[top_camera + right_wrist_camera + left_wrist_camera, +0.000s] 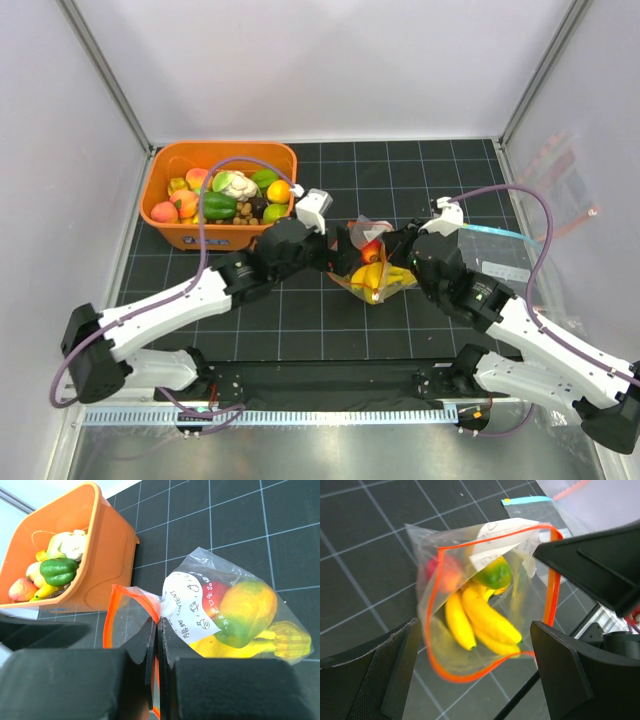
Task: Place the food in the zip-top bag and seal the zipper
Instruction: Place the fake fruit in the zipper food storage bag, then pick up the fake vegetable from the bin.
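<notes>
The zip-top bag [375,268] lies on the black grid mat between my two grippers. It holds yellow bananas [480,620], a green-orange fruit [495,574] and a red apple [442,572]. Its red-orange zipper [432,630] gapes in a wide loop. My right gripper [159,630] is shut on the bag's mouth edge beside the white label [192,610] and holds it up. My left gripper [475,675] is open, its fingers on either side of the open mouth without touching it. More food fills the orange basket [165,225].
The basket stands at the back left, with a green pepper [59,570] and a cauliflower [70,542] in it. A flat clear bag with a blue top edge [492,233] lies right of the right arm. Another clear bag [560,175] leans on the right wall.
</notes>
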